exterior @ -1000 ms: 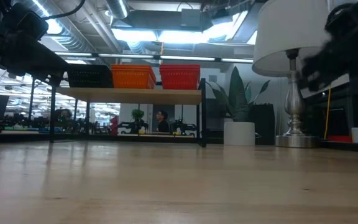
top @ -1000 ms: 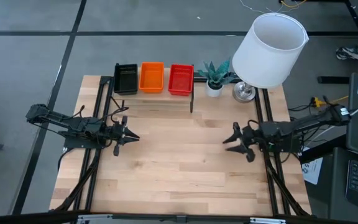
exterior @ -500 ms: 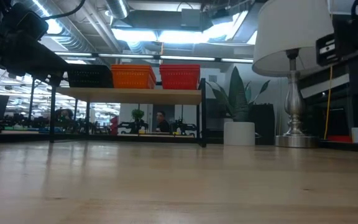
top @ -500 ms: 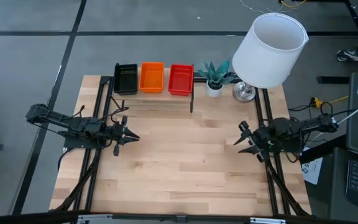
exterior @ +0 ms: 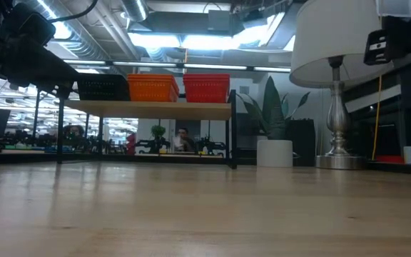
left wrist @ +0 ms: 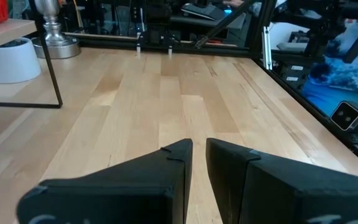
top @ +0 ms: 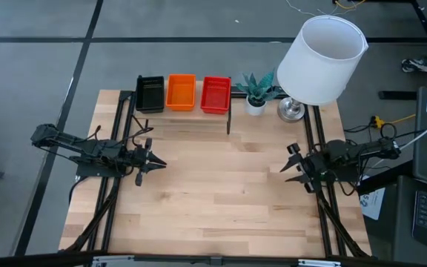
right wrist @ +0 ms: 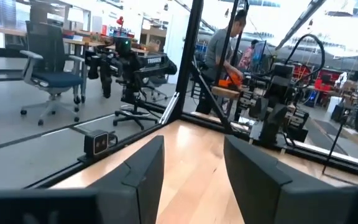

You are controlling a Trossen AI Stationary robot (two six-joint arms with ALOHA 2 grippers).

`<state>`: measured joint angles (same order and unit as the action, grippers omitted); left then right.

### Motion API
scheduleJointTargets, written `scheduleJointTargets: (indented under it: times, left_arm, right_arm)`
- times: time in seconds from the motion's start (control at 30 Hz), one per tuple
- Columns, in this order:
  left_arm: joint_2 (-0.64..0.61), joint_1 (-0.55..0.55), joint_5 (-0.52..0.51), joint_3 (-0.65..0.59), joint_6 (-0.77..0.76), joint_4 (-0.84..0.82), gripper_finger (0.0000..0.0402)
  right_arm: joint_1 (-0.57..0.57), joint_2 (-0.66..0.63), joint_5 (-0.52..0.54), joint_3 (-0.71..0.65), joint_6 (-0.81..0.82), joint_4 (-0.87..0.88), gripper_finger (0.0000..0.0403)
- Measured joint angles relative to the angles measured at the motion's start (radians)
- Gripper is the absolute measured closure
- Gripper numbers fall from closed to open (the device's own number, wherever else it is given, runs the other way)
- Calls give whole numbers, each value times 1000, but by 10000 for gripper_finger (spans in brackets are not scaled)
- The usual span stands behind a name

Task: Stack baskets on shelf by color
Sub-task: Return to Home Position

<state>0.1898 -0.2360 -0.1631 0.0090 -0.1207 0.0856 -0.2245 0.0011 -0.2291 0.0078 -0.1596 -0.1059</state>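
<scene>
On the small light-wood plank shelf (exterior: 148, 109) at the far edge of the wooden worktop (top: 221, 193), slotted plastic baskets stand side by side as a black stack (top: 150, 93), an orange stack (top: 181, 92) and a red stack (top: 216, 94). Each shows only a bare floor from above, and the number nested in each is hard to make out. The left gripper (top: 161, 164) hovers over the worktop's left side, its fingers nearly together on nothing, while the right gripper (top: 288, 159) hovers at the right, its fingers spread and empty.
</scene>
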Motion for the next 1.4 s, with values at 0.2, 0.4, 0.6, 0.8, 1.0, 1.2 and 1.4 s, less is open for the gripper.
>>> scheduleJointTargets:
  times: [0.2,0.4,0.6,0.8,1.0,1.2,1.4]
  left_arm:
    - [0,0,0,0,0,0,363]
    - [0,0,0,0,0,0,363]
    - [0,0,0,0,0,0,363]
    - [0,0,0,0,0,0,363]
    - [0,0,0,0,0,0,363]
    - [0,0,0,0,0,0,363]
    - [0,0,0,0,0,0,363]
  right_arm:
    - [0,1,0,0,0,26,236]
    - [0,1,0,0,0,27,236]
    - [0,1,0,0,0,26,236]
    - [0,1,0,0,0,27,236]
    - [0,1,0,0,1,27,236]
    - [0,1,0,0,1,26,236]
    - [0,1,0,0,1,26,236]
